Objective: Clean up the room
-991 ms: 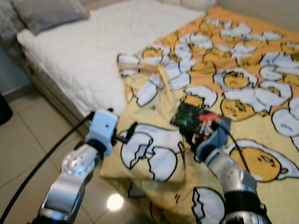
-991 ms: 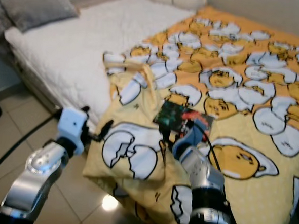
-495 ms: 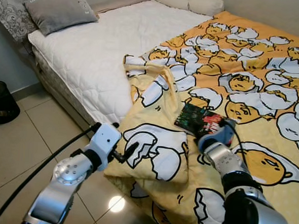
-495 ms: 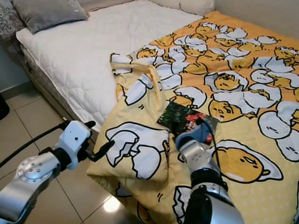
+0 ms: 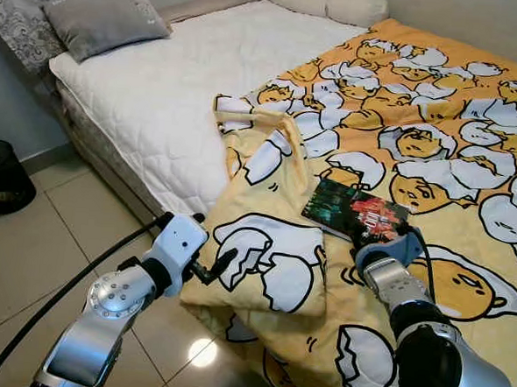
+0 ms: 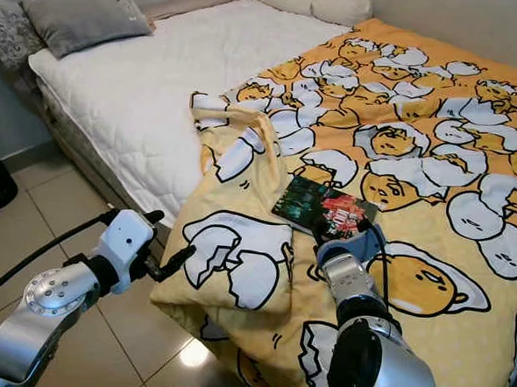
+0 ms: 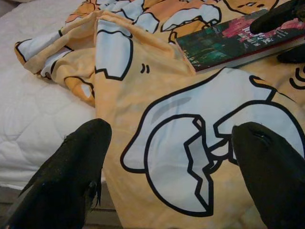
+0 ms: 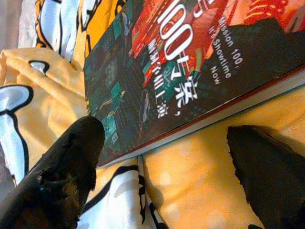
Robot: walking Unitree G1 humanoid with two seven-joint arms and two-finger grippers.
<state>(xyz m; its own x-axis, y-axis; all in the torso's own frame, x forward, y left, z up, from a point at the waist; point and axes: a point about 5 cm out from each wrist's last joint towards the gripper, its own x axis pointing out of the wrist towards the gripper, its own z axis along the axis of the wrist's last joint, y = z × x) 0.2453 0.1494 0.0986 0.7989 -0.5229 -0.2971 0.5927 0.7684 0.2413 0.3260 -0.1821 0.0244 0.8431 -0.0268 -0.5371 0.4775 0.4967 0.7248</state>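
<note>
A book [image 8: 181, 71] reading "Mission 100, Showtime Now" lies flat on the yellow egg-print blanket [image 5: 470, 171] covering the bed [image 5: 168, 91]. The right gripper [image 8: 162, 157], fingers apart, sits just before its edge. The left gripper [image 7: 171, 157], also spread, hovers at the blanket's folded corner.

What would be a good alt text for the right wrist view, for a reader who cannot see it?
A dark book with red and green cover art lies flat on a yellow blanket, seen close up. The right gripper is just before its near edge, jaws open, one black finger at the book's corner.
</note>
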